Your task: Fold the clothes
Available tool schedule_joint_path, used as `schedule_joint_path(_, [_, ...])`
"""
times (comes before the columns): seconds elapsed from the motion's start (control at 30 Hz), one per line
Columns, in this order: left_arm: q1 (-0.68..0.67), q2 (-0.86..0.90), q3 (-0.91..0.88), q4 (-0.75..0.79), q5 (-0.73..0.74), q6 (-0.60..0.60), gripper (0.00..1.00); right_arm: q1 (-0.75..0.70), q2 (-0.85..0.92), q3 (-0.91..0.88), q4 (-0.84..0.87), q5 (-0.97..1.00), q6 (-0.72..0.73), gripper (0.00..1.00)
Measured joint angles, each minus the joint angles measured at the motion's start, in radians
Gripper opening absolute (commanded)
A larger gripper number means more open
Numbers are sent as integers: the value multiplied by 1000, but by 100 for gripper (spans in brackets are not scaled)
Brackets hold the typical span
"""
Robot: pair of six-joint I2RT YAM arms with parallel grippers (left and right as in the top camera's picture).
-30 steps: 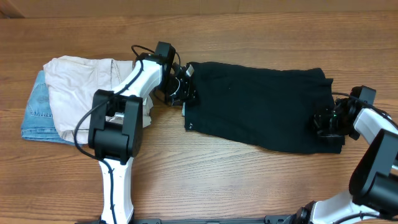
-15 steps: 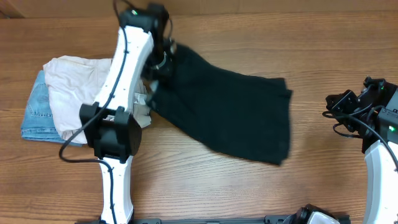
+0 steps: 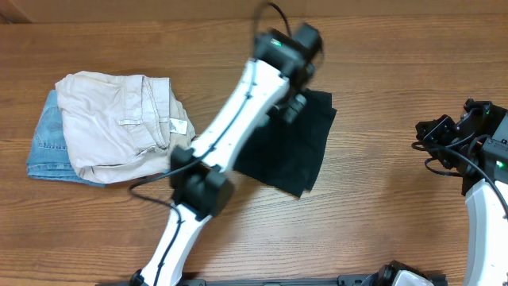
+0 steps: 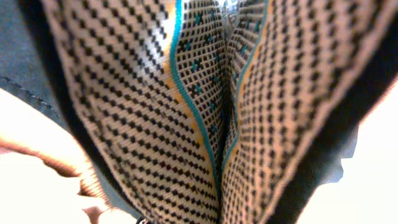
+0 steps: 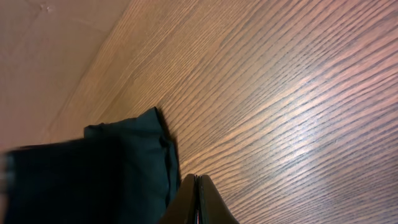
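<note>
Overhead, the left pincer (image 3: 294, 106) is clamped on the top edge of the black shorts (image 3: 295, 155). They hang from it, with only their other part lying on the table (image 3: 381, 222) (its own camera sees only their dotted inside cloth). The right pincer (image 3: 425, 135) is pinched tight with nothing in it; the shorts are well off to its left.

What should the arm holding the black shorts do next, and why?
Probably lower and let go. The left gripper is shut on an edge of the black shorts, above their other half, so the fold looks nearly laid. The right gripper is shut, empty, off to the side.
</note>
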State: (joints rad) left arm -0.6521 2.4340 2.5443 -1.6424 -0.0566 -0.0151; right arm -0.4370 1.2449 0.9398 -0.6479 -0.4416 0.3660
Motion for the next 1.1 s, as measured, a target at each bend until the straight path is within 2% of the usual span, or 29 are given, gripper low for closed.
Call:
schedule_joint_path(0.03, [-10,25,0,5,4,2,61,0,0,0,-1,0,1,4])
schedule_joint_path(0.07, [-21,57,0,11,8,5,93,0,0,0,-2,-1,0,4])
schedule_joint_path(0.1, [-30,82,0,14,11,4,100,0,0,0,-4,0,0,4])
schedule_joint_path(0.17, [-45,109,-3,15,-5,-4,100,0,0,0,-13,0,0,4])
schedule_joint_path(0.33, [-40,106,69,-38,-169,-103,100,6,0,0,-47,0,0,4])
schedule_joint_path(0.43, [16,70,127,-16,-171,-134,100,37,8,0,-68,1,0,4])
schedule_joint_path(0.5, [92,26,152,14,-92,-130,100,73,22,0,-74,0,0,4])
schedule_joint_path(0.57, [182,-7,166,19,-4,-119,93,102,35,0,-74,0,0,4])
schedule_joint_path(0.63, [279,-19,166,24,133,-104,76,142,47,0,-67,0,0,4])
schedule_joint_path(0.73, [349,-2,159,56,309,-79,64,179,52,0,-44,2,0,4])
schedule_joint_path(0.83, [311,9,155,64,380,-60,69,189,55,0,-30,4,0,4])
schedule_joint_path(0.93, [221,9,155,61,330,-64,74,189,55,0,-36,5,0,4])
schedule_joint_path(0.97, [195,9,154,61,310,-64,84,189,55,0,-39,4,0,4])
schedule_joint_path(1.0, [175,9,151,61,288,-65,98,189,55,0,-43,5,0,5])
schedule_joint_path(1.1, [175,9,128,87,245,-90,100,189,55,0,-52,4,0,5])
